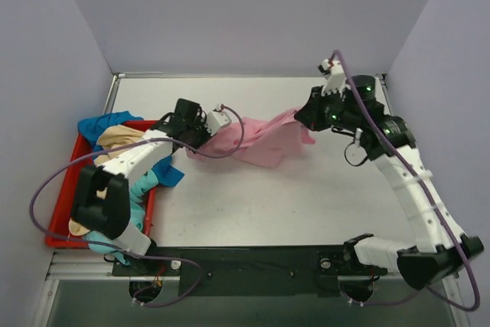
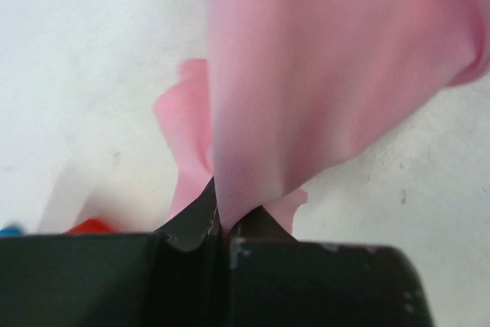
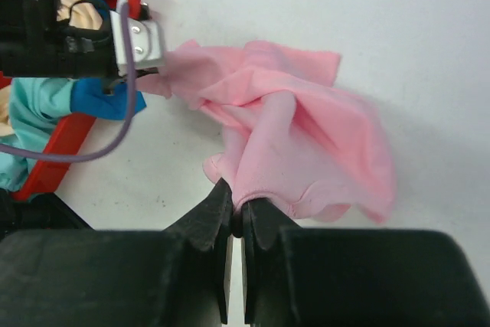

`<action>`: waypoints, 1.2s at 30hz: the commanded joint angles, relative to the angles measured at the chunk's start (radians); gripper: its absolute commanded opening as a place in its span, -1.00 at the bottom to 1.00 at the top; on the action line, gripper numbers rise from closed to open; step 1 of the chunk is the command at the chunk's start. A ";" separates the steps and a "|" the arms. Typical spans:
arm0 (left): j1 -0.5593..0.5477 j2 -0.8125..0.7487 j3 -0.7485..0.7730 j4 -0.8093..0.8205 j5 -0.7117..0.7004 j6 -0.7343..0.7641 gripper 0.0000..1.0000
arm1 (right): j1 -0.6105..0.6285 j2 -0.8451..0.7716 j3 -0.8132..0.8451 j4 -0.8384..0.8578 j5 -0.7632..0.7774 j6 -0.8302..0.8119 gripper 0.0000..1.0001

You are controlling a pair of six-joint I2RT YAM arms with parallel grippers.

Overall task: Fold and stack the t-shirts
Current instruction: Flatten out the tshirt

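The light pink t-shirt (image 1: 260,141) hangs stretched between both grippers above the table's middle. My left gripper (image 1: 200,137) is shut on its left end; the left wrist view shows the cloth (image 2: 321,74) pinched between the fingertips (image 2: 191,216). My right gripper (image 1: 306,118) is shut on its right end; the right wrist view shows the shirt (image 3: 298,135) clamped at the jaws, with loose folds sagging toward the table. The cream-yellow (image 1: 115,137), blue (image 1: 99,124) and teal (image 1: 142,185) t-shirts lie bunched in the red tray (image 1: 63,204) at the left.
The white table (image 1: 291,204) is walled on three sides. A blue cloth corner (image 1: 170,172) hangs over the tray's right rim. The left arm's purple cable (image 1: 237,132) loops by the pink shirt. A black rail (image 1: 253,262) runs along the near edge.
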State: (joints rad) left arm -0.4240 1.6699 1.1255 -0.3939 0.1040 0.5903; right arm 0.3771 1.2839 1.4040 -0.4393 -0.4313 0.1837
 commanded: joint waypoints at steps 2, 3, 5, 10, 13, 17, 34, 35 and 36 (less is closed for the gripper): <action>0.039 -0.404 0.172 -0.296 0.132 0.009 -1.00 | 0.003 -0.329 0.013 0.016 0.063 0.016 -1.00; 0.039 -0.429 0.210 -0.438 0.155 0.014 -1.00 | 0.002 -0.357 0.013 0.016 0.074 0.020 -1.00; 0.037 -0.482 0.289 -0.592 0.194 0.028 -1.00 | 0.005 -0.438 0.018 0.014 0.071 0.034 -1.00; 0.037 -0.619 0.422 -0.808 0.243 -0.035 -1.00 | 0.003 -0.557 0.085 -0.050 0.005 0.085 -1.00; 0.036 -0.667 0.465 -0.865 0.293 -0.053 -1.00 | 0.005 -0.574 0.138 -0.122 0.003 0.097 -1.00; 0.036 -0.685 0.406 -0.853 0.355 -0.076 -1.00 | 0.003 -0.566 0.096 -0.142 0.040 0.091 -1.00; 0.051 0.047 0.549 -0.232 -0.227 -0.153 0.76 | -0.138 0.125 -0.049 -0.046 0.049 0.022 -1.00; 0.038 0.018 0.531 -0.217 -0.219 -0.146 0.78 | -0.156 0.147 -0.057 -0.041 0.049 0.023 -1.00; 0.006 -0.011 0.472 -0.205 -0.180 -0.109 0.79 | -0.164 0.175 -0.063 -0.026 0.046 0.026 -1.00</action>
State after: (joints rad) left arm -0.3573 1.7630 1.5784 -0.7071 -0.0296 0.4511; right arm 0.2584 1.4246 1.3476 -0.5243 -0.3580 0.1997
